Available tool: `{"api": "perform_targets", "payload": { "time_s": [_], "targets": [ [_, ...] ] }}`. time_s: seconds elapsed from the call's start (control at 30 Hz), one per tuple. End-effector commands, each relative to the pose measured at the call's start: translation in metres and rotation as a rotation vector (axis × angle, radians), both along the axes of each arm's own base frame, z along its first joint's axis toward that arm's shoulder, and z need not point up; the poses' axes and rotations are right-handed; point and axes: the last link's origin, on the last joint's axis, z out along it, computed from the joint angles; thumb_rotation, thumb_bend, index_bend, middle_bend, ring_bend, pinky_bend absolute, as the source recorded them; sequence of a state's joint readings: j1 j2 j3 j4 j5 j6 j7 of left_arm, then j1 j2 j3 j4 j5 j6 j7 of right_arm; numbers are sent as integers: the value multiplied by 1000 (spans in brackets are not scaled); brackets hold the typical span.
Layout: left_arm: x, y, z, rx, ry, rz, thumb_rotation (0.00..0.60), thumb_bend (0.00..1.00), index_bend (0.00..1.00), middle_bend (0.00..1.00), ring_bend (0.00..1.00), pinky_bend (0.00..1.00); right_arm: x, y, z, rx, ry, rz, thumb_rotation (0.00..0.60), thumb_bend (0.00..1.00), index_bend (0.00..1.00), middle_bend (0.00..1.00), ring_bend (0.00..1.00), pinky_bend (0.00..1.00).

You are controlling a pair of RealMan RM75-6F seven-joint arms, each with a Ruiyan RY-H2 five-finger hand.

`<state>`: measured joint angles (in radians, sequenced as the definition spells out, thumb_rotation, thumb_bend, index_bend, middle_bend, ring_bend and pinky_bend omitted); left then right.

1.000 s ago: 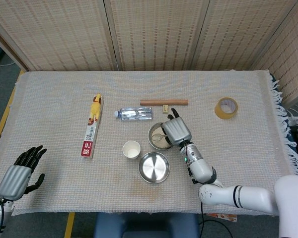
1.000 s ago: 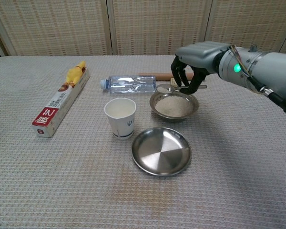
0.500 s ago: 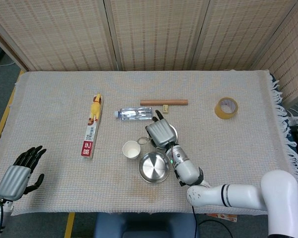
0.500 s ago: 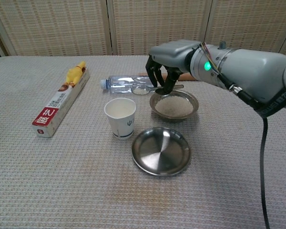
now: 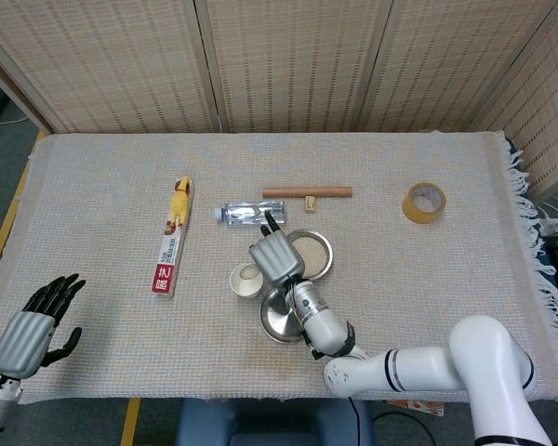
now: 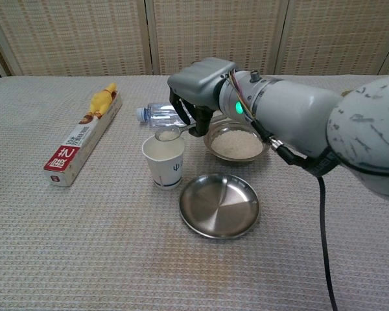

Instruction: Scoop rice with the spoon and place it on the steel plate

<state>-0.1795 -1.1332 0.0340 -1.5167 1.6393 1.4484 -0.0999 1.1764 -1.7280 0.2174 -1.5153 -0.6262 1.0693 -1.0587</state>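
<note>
My right hand (image 6: pixel 198 87) holds a small metal spoon (image 6: pixel 169 134) by its handle. The spoon's bowl carries some rice and hangs just above the white paper cup (image 6: pixel 163 159). The steel bowl of rice (image 6: pixel 237 144) stands right of the cup, behind the steel plate (image 6: pixel 219 205), which has nothing on it. In the head view the right hand (image 5: pixel 275 256) is between the cup (image 5: pixel 245 280) and the rice bowl (image 5: pixel 311 251), and its forearm hides part of the plate (image 5: pixel 277 321). My left hand (image 5: pixel 23 336) rests open at the table's near left corner.
A water bottle (image 6: pixel 159 115) lies behind the cup. A long box with a yellow rubber chicken (image 5: pixel 171 236) lies on the left. A wooden stick (image 5: pixel 307 192) and a tape roll (image 5: pixel 424 202) sit further back and to the right.
My right hand has carried the spoon leftward, from over the rice bowl's far rim to above the paper cup. The left hand has not moved.
</note>
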Motion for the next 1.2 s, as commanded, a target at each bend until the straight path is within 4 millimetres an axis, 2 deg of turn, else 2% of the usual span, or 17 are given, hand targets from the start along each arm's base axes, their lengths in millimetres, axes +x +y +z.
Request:
{"api": "perform_targets", "payload": {
  "time_s": [0.03, 0.3, 0.67, 0.8, 1.03, 1.2],
  "targets": [
    [0, 0, 0, -1, 0, 1, 600, 455, 0, 0, 0, 137, 9, 3, -6, -42, 81, 72, 600, 348, 885, 555, 191, 21],
    [-1, 0, 1, -4, -4, 1, 600, 455, 0, 0, 0, 137, 21, 15, -15, -170, 332, 258, 600, 349, 878, 555, 191, 22],
    [-1, -1, 2, -3, -10, -2, 600, 454, 0, 0, 0, 138, 33, 37, -29, -264, 514, 468, 600, 349, 872, 555, 191, 22],
    [-1, -1, 2, -6, -8, 1, 600, 453, 0, 0, 0, 137, 33, 47, -31, -337, 630, 562, 600, 348, 870, 555, 191, 22],
    [-1, -1, 0, -11, -6, -3, 600, 453, 0, 0, 0, 137, 28, 57, -34, -367, 753, 556, 600, 347, 860, 555, 191, 22],
    [-1, -1, 0, -12, -6, -3, 600, 454, 0, 0, 0, 138, 30, 61, -38, -434, 832, 641, 600, 347, 858, 555, 191, 21]
  ]
}}
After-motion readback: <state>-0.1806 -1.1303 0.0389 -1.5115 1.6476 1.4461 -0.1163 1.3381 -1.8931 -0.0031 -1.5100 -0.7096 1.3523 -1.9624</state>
